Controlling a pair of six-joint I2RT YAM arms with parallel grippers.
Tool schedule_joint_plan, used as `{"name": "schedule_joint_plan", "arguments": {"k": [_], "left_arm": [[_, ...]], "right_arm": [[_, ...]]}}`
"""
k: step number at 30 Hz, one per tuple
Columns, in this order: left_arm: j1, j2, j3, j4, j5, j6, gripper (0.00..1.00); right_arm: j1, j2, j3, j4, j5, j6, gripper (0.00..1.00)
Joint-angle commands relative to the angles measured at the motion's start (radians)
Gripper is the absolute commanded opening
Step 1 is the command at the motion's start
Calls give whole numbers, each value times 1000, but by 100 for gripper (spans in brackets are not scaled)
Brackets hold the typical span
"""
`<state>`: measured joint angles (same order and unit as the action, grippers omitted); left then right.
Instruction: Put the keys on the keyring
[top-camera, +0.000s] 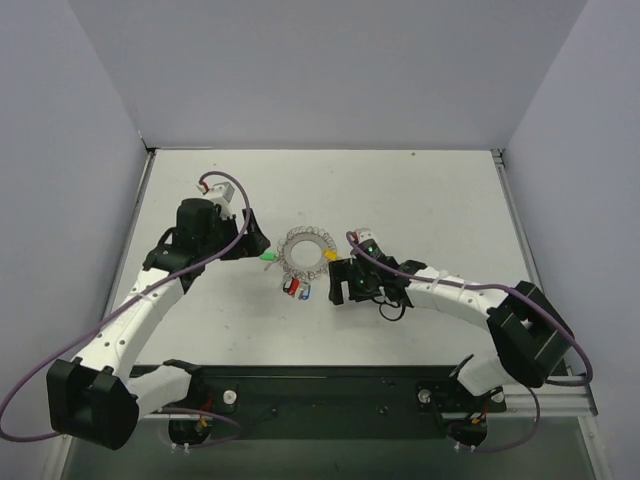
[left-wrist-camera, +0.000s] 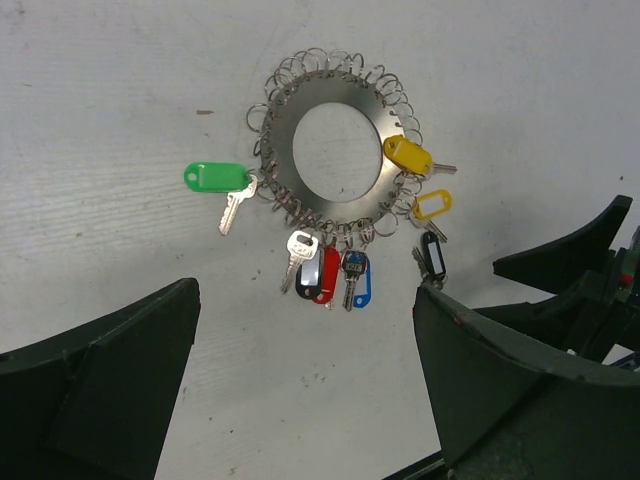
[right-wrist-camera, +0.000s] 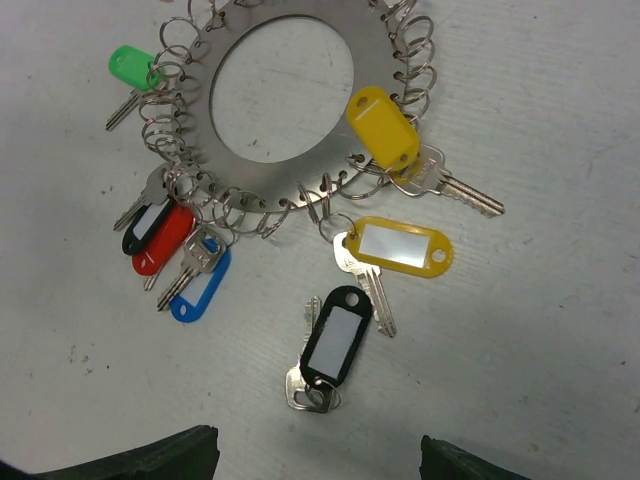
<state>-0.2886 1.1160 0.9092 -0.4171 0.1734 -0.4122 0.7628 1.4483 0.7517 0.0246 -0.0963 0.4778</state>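
Spread wide, the left fingers (left-wrist-camera: 110, 380) and right fingers (right-wrist-camera: 160, 458) flank the keyring (left-wrist-camera: 335, 205), which lies flat on the tabletop (top-camera: 420, 190) with coloured keys (left-wrist-camera: 328, 275) hooked on, a black-tagged key (right-wrist-camera: 335, 345) loose beside it.

White table (top-camera: 420, 190), grey walls (top-camera: 330, 70) on three sides. Silvery keyring (top-camera: 307, 254) flat on table between two claws. Left claw (top-camera: 258, 238) just left of ring, not touching; green key tag (top-camera: 268, 256) beside its tips. Right claw (top-camera: 337, 283) just right of ring, fingers spread; yellow tag (top-camera: 330, 256) just beyond its tips. Red tag (top-camera: 291, 288) and blue tag (top-camera: 305, 293) just left of right claw.
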Motion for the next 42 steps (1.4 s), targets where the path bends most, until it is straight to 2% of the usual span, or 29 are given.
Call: {"name": "schedule_joint_plan", "arguments": {"k": [1, 3, 4, 7, 9, 11, 12, 15, 23, 29, 31, 35, 42], "left_arm": [[-4, 47, 28, 44, 80, 3, 97], [-4, 61, 19, 52, 123, 7, 97], [-6, 65, 17, 54, 133, 10, 98], [-4, 67, 17, 60, 159, 13, 97], [-4, 67, 17, 63, 161, 15, 97], [-4, 68, 19, 61, 153, 16, 97], [-4, 70, 22, 57, 152, 21, 97], [-4, 76, 34, 31, 123, 41, 97], [-4, 90, 59, 4, 97, 59, 97], [-6, 103, 49, 21, 124, 58, 98], [-4, 105, 45, 26, 135, 56, 97], [-4, 107, 37, 37, 152, 56, 97], [-4, 104, 28, 35, 170, 61, 97]], "right_arm": [[3, 47, 8, 90, -54, -18, 77], [0, 88, 12, 104, -65, -19, 72], [-2, 102, 18, 115, -72, -24, 64], [-5, 153, 24, 133, -88, -27, 51], [-6, 178, 21, 152, -86, -27, 49], [-8, 196, 31, 153, -77, -33, 43], [-8, 213, 37, 150, -75, -37, 36], [-8, 228, 41, 158, -80, -38, 23], [-8, 186, 32, 143, -105, -50, 0], [-8, 107, 55, 72, -88, -67, 1], [-8, 92, 60, 61, -83, -68, 13], [-3, 72, 72, 46, -77, -53, 44], [7, 135, 94, 29, -39, -56, 46]]}}
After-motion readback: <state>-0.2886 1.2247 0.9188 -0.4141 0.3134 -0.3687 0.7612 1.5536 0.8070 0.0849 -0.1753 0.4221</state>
